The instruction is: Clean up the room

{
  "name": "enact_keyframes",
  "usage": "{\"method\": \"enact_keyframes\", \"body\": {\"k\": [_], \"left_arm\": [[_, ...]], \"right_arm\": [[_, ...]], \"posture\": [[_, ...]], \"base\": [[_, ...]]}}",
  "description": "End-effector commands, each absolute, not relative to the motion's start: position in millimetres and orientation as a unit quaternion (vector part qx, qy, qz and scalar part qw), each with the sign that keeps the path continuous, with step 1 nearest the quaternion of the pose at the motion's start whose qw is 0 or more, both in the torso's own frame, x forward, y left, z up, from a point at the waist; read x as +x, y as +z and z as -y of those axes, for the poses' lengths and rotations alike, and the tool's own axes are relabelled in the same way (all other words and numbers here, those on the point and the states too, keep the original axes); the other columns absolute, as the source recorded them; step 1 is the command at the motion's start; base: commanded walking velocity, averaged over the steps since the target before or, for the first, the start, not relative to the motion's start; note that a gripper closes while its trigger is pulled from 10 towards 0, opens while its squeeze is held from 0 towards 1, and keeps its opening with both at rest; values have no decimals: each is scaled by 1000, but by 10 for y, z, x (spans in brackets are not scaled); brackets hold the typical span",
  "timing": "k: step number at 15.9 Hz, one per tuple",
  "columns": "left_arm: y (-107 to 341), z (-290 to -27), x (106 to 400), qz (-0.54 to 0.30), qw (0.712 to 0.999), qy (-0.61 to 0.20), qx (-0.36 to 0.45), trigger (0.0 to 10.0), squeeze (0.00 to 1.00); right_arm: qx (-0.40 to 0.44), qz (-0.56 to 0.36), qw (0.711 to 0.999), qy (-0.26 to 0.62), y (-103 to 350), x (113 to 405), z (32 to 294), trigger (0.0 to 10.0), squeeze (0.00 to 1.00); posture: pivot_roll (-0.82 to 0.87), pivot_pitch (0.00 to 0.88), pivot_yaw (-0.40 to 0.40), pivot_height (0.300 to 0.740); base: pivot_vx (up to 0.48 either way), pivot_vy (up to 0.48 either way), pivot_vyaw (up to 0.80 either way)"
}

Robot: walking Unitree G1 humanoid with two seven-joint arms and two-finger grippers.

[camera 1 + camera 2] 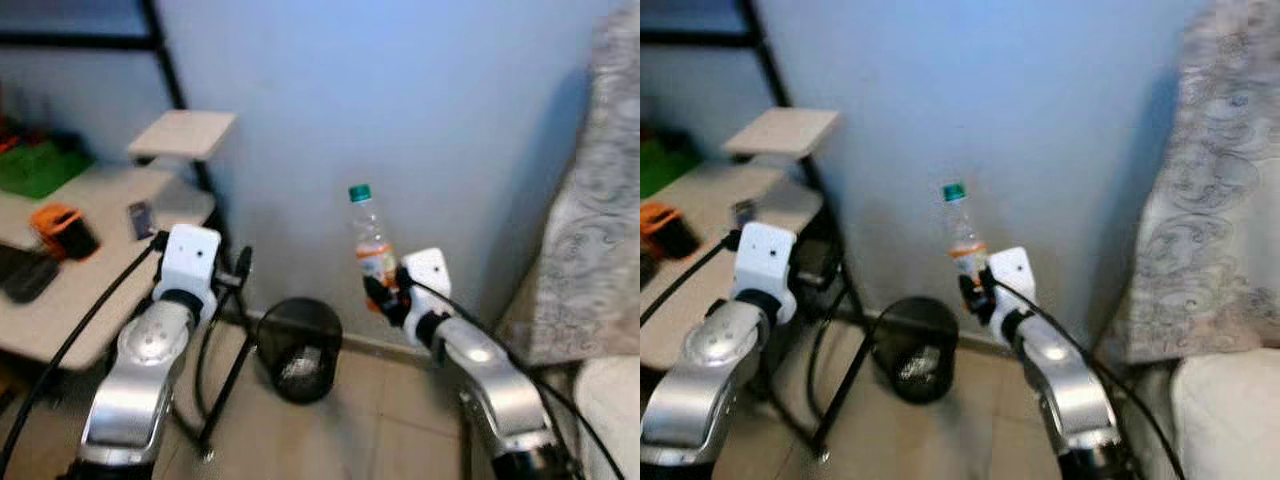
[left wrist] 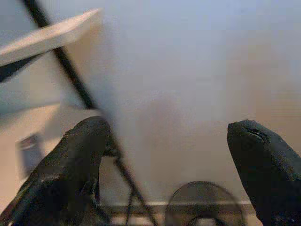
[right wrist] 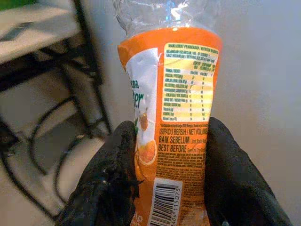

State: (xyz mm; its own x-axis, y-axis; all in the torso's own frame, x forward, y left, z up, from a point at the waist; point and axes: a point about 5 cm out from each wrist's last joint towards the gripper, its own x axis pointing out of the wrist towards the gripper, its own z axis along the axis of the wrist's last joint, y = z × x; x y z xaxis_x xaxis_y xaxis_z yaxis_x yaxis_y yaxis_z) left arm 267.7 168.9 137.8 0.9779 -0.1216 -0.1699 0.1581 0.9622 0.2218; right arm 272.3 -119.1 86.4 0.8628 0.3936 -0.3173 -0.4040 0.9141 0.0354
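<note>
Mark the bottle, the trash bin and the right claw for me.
bottle [image 1: 371,240]: left eye view, upper body below the green cap.
trash bin [image 1: 299,348]: left eye view, front mesh wall.
right claw [image 3: 171,174]: right wrist view, between fingertips.

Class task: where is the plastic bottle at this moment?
The plastic bottle stands upright in the right gripper, right of centre, before the wall, above and right of the black bin.

right gripper [image 3: 171,165] | jaws clamp orange-labelled bottle [image 3: 181,94] | upright

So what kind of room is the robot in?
Probably a bedroom or study in a home. There's a desk with clutter against a blue wall, a black mesh wastebasket on the tiled floor, and patterned fabric like a curtain or bedding. The right end effector holds a plastic bottle.
</note>
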Motion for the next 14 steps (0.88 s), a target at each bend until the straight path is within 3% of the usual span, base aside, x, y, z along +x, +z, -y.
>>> {"method": "enact_keyframes", "body": {"k": [1, 7, 11, 14], "left_arm": [[1391, -1714, 2680, -78, 987, -68, 125, 10000, 0], [1383, -1718, 2686, -78, 987, -68, 124, 10000, 0], [1330, -1709, 2651, -81, 987, -74, 113, 10000, 0], [1210, -1766, 2576, -102, 985, -75, 119, 10000, 0]], "right_arm": [[-15, -156, 966, 207, 890, 2735, 1197, 10000, 0], [-27, -155, 963, 219, 894, 2735, 1177, 10000, 0], [-45, -158, 957, 240, 882, 2707, 1144, 10000, 0], [-44, -174, 951, 253, 837, 2657, 1158, 10000, 0]], "posture": [[62, 0, 67, 740], [60, 0, 66, 740], [60, 0, 66, 740], [58, 0, 63, 740]], "base": [[319, 0, 0], [321, 0, 0], [321, 0, 762], [320, 0, 0]]}}
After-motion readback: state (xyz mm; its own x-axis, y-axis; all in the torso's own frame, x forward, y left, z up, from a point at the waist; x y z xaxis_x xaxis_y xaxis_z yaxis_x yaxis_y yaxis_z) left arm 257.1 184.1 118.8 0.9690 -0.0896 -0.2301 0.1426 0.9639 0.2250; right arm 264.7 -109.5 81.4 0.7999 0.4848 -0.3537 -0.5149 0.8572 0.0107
